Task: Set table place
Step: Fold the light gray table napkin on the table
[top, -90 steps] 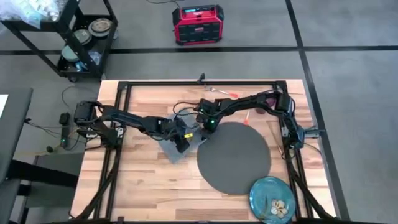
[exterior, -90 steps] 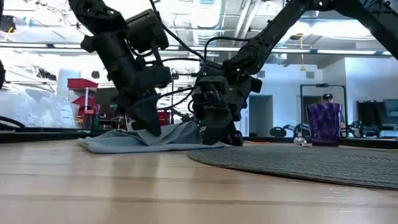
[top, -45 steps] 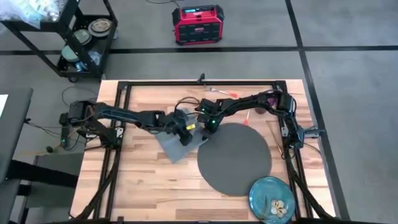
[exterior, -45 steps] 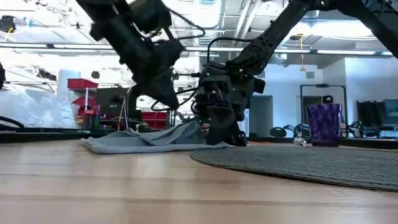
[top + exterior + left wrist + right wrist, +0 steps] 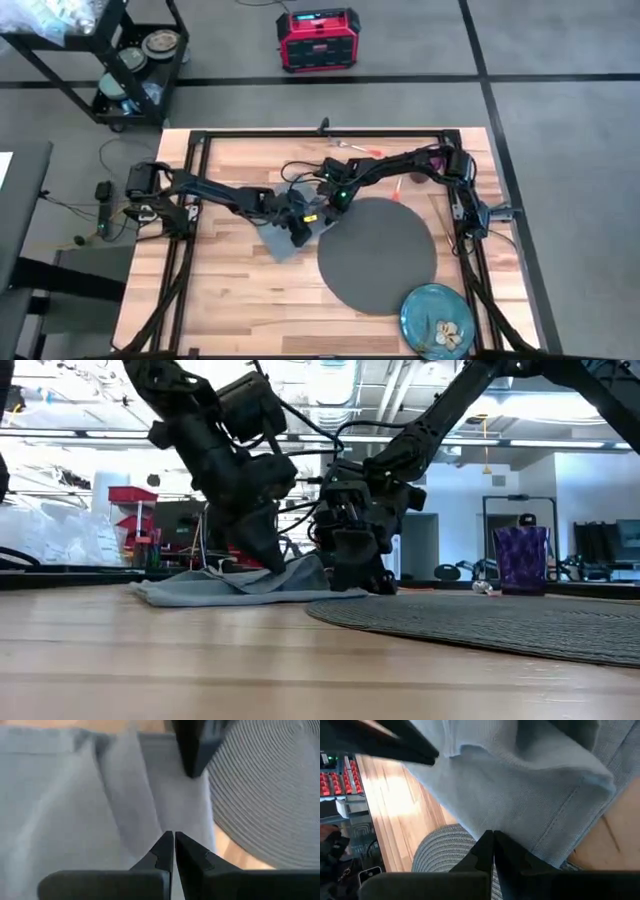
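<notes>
Near edge, lower right of the high view: we are seeing the blue-green plate [image 5: 437,320] sitting on the counter [image 5: 230,300], just beside the round dark mat [image 5: 377,253].

Centre: we are noting the grey napkin [image 5: 283,236] lying rumpled on the wood, its edge touching the mat's left rim.

The left gripper [image 5: 298,234] is pressing down on the napkin, fingers [image 5: 165,851] clenched tip to tip; we cannot tell whether any cloth is caught between them.

The right gripper [image 5: 337,203] is standing at the napkin's far corner, fingers [image 5: 486,851] likewise clenched over the cloth.

Farther back, the purple cup [image 5: 522,559] is standing upright beyond the mat.
</notes>
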